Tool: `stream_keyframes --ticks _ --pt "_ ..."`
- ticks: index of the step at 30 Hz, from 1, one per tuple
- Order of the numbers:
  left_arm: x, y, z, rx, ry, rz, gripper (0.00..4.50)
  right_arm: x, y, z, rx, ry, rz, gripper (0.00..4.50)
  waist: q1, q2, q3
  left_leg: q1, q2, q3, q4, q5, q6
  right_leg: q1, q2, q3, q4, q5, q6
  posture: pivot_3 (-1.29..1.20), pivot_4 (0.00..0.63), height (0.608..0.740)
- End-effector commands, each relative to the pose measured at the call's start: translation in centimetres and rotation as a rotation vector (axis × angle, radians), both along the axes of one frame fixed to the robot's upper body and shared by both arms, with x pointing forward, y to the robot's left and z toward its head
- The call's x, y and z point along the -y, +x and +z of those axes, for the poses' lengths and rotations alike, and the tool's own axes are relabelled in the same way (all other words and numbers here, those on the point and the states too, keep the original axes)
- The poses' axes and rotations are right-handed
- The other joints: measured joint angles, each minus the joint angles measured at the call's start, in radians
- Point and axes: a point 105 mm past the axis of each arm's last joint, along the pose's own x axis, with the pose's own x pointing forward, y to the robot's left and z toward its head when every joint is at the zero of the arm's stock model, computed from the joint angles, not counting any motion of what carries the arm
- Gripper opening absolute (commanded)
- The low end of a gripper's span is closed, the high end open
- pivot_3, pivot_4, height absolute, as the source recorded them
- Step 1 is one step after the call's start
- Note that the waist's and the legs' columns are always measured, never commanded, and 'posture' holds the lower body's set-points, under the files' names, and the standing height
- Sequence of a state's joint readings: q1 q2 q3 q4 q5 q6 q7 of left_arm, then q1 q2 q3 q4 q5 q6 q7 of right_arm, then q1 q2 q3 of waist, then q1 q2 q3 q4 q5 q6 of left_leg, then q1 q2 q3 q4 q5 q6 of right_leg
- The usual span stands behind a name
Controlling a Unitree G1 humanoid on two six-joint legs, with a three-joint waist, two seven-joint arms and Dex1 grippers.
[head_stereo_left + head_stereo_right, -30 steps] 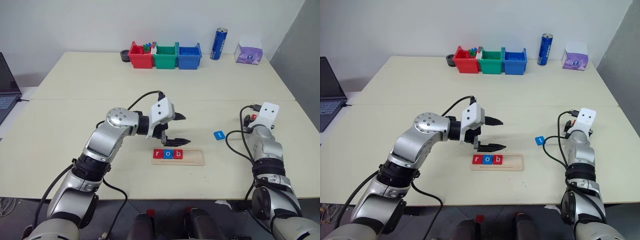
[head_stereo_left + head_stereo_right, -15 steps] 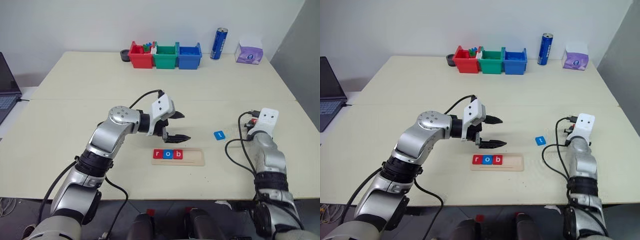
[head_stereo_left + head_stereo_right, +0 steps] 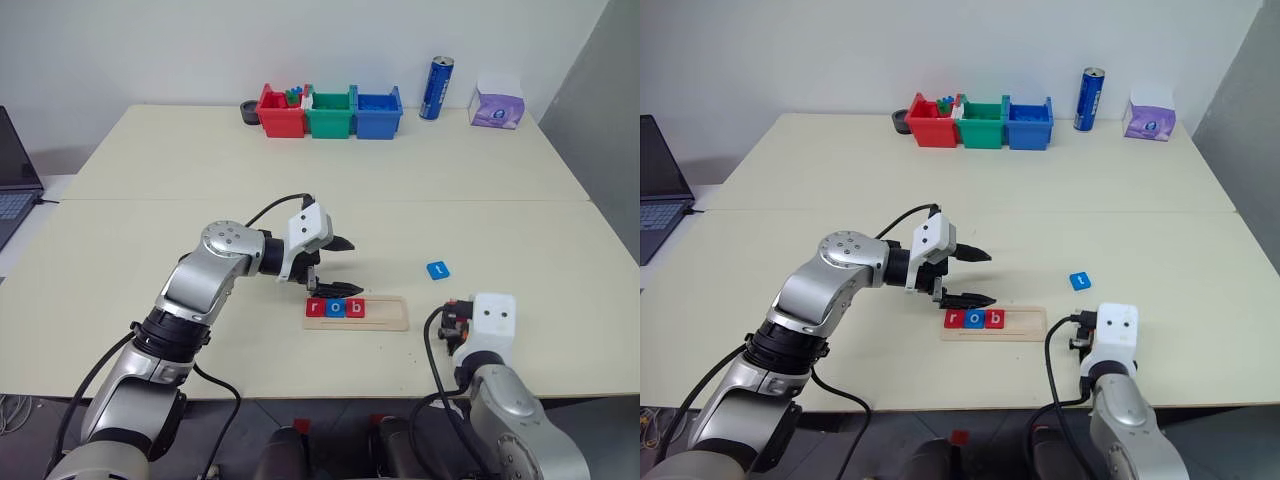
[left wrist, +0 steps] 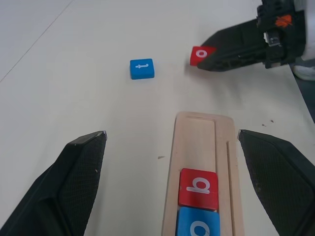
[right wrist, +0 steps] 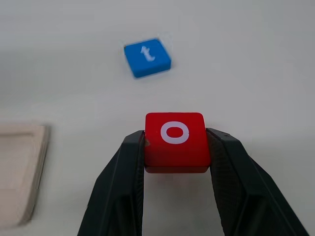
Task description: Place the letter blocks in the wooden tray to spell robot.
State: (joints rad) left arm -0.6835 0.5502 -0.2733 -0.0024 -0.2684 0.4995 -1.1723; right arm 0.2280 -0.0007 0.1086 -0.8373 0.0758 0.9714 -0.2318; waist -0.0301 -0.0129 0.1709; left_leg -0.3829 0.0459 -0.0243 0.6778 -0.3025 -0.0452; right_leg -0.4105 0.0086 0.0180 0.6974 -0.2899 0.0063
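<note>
right jaws (image 5: 174,147) clamping red o block (image 5: 174,141), clear of wooden tray (image 5: 19,172)

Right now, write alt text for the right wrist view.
The right gripper pinches a red o block between its two black fingers above the pale table. A blue t block lies beyond it, with the tray end at one side.

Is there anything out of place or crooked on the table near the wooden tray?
Nothing is spilled or damaged. The blue t block lies loose and turned on the table, apart from the wooden tray. The right claw holds the red o block.
</note>
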Motion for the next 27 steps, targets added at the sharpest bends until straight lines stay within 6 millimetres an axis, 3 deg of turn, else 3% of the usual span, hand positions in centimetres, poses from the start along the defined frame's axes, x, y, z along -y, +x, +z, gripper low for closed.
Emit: stream_keyframes --ticks 1,19,24,27 --pt "0.7 -0.8 0.6 0.04 -0.002 -0.062 4.5 -0.4 -0.3 1.5 0.058 -0.003 -0.011 1.46 0.0 0.0 0.0 0.0 0.0 0.0 0.0 0.0 0.0 0.0 0.0 0.0 0.0 0.0 0.0 0.0 0.15 0.74" --pt "0.6 -1.0 0.5 0.042 0.015 -0.077 4.5 -1.6 0.5 0.2 0.038 0.054 0.025 1.46 -0.001 0.0 0.0 0.0 0.0 -0.001 0.0 0.0 0.0 0.0 0.0 0.0 0.0 0.0 0.0 0.0 0.15 0.74" --pt "0.7 -1.0 0.5 0.044 0.015 -0.078 4.5 -1.6 0.4 -0.2 0.028 0.077 0.021 3.14 -0.001 0.0 0.0 0.0 0.0 -0.001 0.0 0.0 0.0 0.0 0.0 0.0 -0.001 0.0 0.0 0.0 0.15 0.74" --pt "0.7 -1.1 0.5 0.044 0.019 -0.078 4.5 -1.6 0.4 0.7 0.068 0.062 0.045 4.24 -0.001 0.0 0.0 0.0 0.0 -0.001 0.0 0.0 0.0 0.0 0.0 0.0 -0.001 0.0 0.0 0.0 0.15 0.74"
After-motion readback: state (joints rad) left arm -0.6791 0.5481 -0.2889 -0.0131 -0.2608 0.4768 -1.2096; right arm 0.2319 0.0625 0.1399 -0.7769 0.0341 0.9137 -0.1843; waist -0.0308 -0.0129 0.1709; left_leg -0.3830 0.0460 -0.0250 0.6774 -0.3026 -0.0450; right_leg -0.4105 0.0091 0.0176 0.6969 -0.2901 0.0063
